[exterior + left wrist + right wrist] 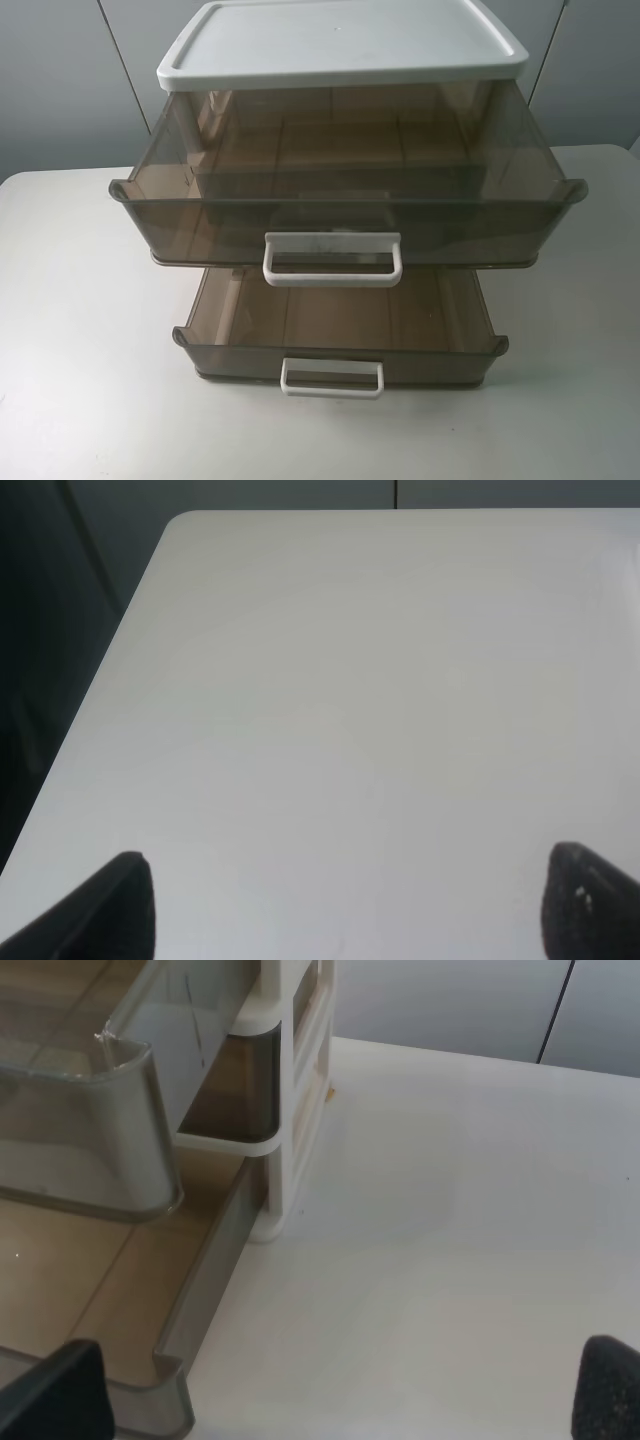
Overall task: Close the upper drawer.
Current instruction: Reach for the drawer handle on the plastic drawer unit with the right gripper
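The upper drawer (345, 180) is translucent smoky brown and stands pulled far out of the white cabinet (340, 45). Its wide white loop handle (332, 259) faces the front. The drawer's near corner shows in the right wrist view (90, 1110). Neither gripper shows in the exterior view. My left gripper (345, 910) is open over bare table, away from the cabinet. My right gripper (335, 1390) is open and empty, beside the cabinet's right side, touching nothing.
A shallower brown drawer (340, 335) with a smaller white handle (332, 378) is also pulled out below; it shows in the right wrist view (130, 1300). The cabinet's white frame post (285, 1110) stands on the white table (80, 350). A grey wall lies behind.
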### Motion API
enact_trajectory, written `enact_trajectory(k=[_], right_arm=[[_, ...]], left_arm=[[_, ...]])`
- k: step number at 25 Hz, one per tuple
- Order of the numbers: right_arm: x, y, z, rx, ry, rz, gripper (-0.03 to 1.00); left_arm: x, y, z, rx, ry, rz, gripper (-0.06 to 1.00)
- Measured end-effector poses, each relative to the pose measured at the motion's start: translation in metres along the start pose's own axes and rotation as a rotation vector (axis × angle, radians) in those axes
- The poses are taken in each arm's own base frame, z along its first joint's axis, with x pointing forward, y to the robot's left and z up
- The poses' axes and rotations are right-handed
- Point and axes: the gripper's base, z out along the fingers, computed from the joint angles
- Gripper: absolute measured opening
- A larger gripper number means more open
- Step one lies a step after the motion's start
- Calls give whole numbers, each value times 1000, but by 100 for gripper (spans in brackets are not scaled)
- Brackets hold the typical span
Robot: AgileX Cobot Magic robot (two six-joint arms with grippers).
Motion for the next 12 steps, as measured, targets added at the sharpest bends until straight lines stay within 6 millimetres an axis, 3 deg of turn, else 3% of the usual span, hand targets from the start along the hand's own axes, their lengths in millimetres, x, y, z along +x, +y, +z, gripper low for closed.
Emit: enact_trajectory(k=[12], right_arm=[[0,0,0,0,0,0,70]], left_arm=[[0,0,0,0,0,0,74]])
